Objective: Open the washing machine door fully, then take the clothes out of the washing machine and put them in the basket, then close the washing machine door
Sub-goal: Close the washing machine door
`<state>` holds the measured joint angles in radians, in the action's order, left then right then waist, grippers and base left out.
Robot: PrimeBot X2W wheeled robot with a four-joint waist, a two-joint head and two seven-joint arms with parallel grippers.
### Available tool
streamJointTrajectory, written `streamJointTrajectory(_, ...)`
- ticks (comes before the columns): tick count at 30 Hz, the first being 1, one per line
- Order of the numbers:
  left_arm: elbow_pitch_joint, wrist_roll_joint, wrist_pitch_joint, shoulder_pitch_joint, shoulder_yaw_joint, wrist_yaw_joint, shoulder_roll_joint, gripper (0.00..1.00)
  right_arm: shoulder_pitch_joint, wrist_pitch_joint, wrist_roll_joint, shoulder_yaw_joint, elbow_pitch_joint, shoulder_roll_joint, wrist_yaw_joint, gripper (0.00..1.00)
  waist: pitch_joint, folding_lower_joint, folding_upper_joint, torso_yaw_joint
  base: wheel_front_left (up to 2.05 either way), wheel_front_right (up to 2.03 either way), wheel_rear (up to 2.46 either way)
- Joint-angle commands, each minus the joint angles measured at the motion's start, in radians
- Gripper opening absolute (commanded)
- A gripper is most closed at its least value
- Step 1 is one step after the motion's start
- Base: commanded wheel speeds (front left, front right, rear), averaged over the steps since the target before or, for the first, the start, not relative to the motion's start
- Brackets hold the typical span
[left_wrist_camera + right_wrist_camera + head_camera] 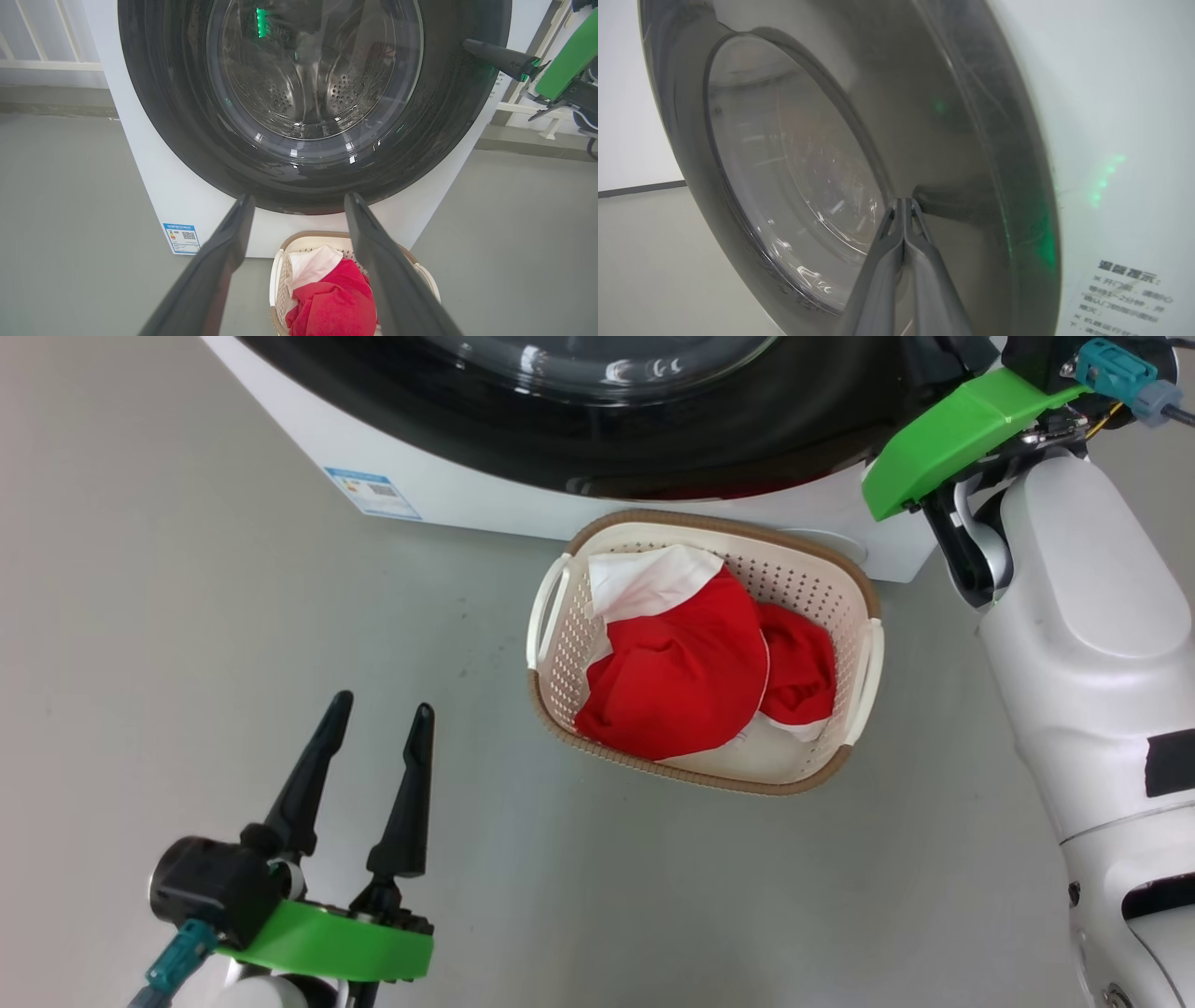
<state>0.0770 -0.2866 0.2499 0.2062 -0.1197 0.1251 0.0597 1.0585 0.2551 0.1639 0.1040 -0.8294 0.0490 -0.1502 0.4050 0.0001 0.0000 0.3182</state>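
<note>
The washing machine door point(187, 116) lies flat against the front of the white washing machine point(448, 495), and the steel drum shows through its glass. My right gripper point(903, 201) is shut, its tips pressed on the door's black rim point(962, 140) at the right side; the left wrist view shows it there too point(472, 46). The cream basket point(653, 520) stands on the floor just in front of the machine, with the red and white clothes point(681, 672) piled inside. My left gripper point(383, 703) hovers open and empty to the basket's left, pointing at the door point(299, 198).
A blue label point(373, 493) sits low on the machine's front. My pale right forearm point(1092, 663) stands right of the basket. A white railing point(46, 60) runs behind the machine at left. Grey floor spreads all around.
</note>
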Motion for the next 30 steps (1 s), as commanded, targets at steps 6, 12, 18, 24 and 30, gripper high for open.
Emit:
streamJointTrajectory(6,-0.006,-0.021,0.012,0.016,0.034,0.006,0.028,1.00,-0.012,0.007,0.090,0.022,0.048,0.003,0.020,1.00,-0.026,-0.0001,0.0000,-0.038,0.00,0.00,0.00)
streamJointTrajectory(12,-0.014,-0.032,0.012,0.024,0.045,0.006,0.027,1.00,-0.080,0.007,0.129,0.073,0.121,0.002,0.020,1.00,-0.053,-0.0001,0.0000,-0.091,0.00,0.00,0.00)
streamJointTrajectory(18,-0.011,-0.034,0.012,0.023,0.064,0.006,0.025,1.00,-0.185,0.007,0.064,0.099,0.191,0.012,0.020,1.00,-0.101,-0.0001,0.0000,-0.155,0.00,0.00,0.00)
streamJointTrajectory(24,-0.002,-0.047,0.012,-0.002,0.072,0.006,0.032,1.00,-0.298,0.007,0.040,0.084,0.275,0.008,0.020,1.00,-0.162,-0.0001,0.0000,-0.223,0.00,0.00,0.00)
streamJointTrajectory(30,0.011,-0.027,0.012,-0.028,0.123,0.006,0.020,1.00,-0.409,0.007,0.037,0.057,0.337,0.004,0.020,1.00,-0.227,-0.0001,0.0000,-0.276,0.00,0.00,0.00)
